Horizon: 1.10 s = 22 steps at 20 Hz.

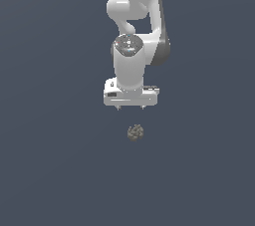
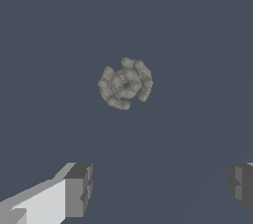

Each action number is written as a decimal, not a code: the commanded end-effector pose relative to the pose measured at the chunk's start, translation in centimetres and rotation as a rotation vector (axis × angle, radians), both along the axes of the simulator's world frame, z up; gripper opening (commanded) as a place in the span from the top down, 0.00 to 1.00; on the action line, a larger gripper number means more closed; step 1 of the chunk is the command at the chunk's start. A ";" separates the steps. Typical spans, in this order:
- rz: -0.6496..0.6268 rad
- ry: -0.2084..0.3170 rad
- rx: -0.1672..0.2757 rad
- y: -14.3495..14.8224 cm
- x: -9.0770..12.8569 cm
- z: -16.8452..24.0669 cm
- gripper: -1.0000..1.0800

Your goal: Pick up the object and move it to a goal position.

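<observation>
The object (image 1: 135,132) is a small lumpy brown-grey ball lying on the dark flat floor, just below the gripper in the exterior view. In the wrist view the object (image 2: 125,84) shows as a knobbly ring of lumps with a small hollow in its middle. My gripper (image 1: 130,107) hangs above it, pointing down, apart from it. It is open and empty: in the wrist view the two fingers (image 2: 79,190) stand wide apart, and the ball lies beyond the gap between them.
The white arm (image 1: 133,31) rises behind the gripper toward the top of the exterior view. The dark blue-grey floor (image 1: 60,160) spreads evenly on all sides. No goal marker shows.
</observation>
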State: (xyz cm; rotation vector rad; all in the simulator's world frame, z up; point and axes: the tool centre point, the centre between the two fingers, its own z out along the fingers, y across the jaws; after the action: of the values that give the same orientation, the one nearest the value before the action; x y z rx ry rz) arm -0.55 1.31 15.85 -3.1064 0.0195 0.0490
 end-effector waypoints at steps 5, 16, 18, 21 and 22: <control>0.008 -0.003 -0.003 0.6 0.0 0.0 0.04; 0.026 -0.010 -0.012 2.2 0.1 -0.1 0.04; 0.024 -0.010 -0.012 2.2 0.2 -0.1 0.04; 0.009 -0.010 -0.012 2.2 0.2 -0.2 0.04; 0.001 -0.010 -0.012 2.2 0.3 -0.2 0.04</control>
State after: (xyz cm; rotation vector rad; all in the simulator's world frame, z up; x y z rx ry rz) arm -0.32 3.53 15.68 -3.1186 0.0045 0.0333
